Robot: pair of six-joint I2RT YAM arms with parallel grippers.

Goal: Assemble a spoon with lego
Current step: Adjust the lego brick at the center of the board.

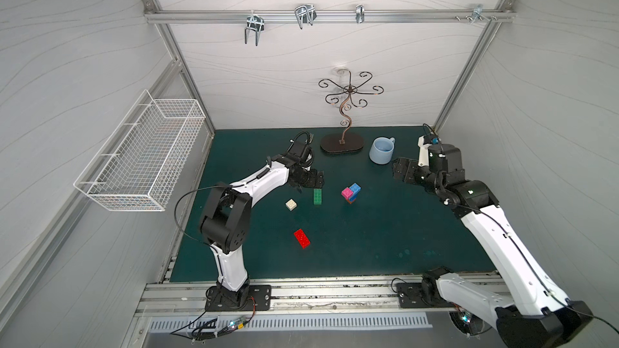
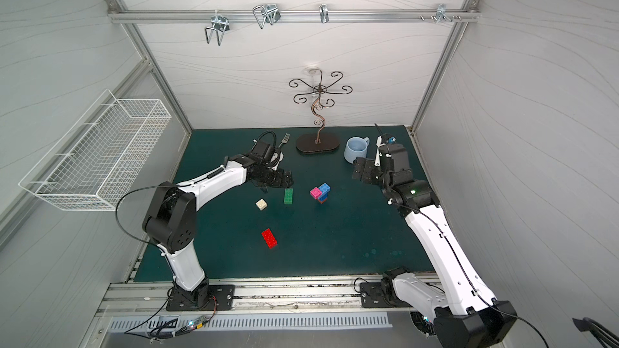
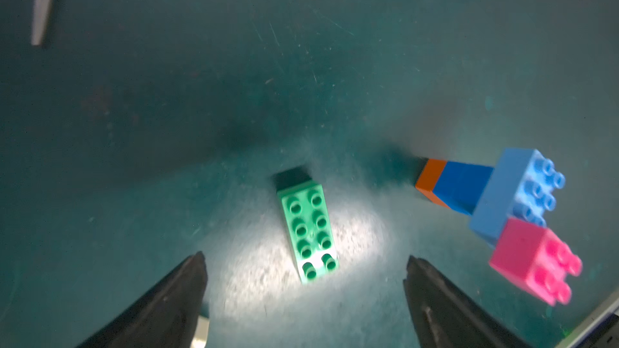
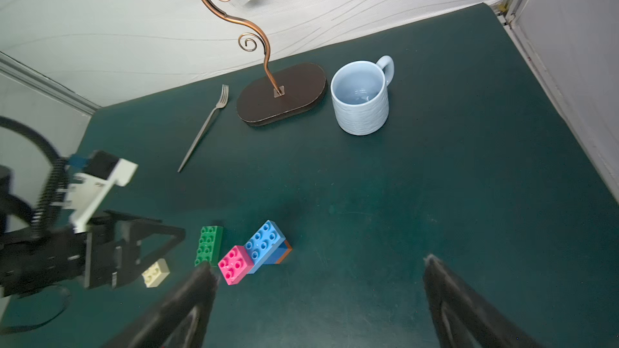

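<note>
Dark green surface (image 1: 368, 256) in a grey-walled cell, and the half-built spoon (image 1: 351, 193) stands near the middle of it. It's upright on its orange-and-blue stem (image 3: 452, 185), with the light blue brick (image 3: 516, 192) across the top and the pink brick (image 3: 532, 259) at one end. So the spoon's long axis is vertical, stem down, head up. My guess is that's deliberate, since new bricks can just be pressed down onto studs facing up. Can't tell how far the pink overlaps the light blue.

The left end effector (image 1: 313, 182) hangs close over the green brick (image 1: 317, 196), jaws wide apart and holding nothing. That brick lies flat, studs up, just beside the spoon on the left arm's side and not touching it. Its long axis runs front to back. In the left wrist view it sits between the two fingers, a bit skewed, so closing would pinch its long sides. Looks like the next pick to me.

The right end effector (image 1: 399, 169) is open and empty too, off on the other side near the mug (image 4: 361, 98), maybe waiting to steady the stack.

The cream brick (image 1: 291, 204) and red brick (image 1: 301, 238) lie loose, studs up. Red sits diagonal, nearest the front.
</note>
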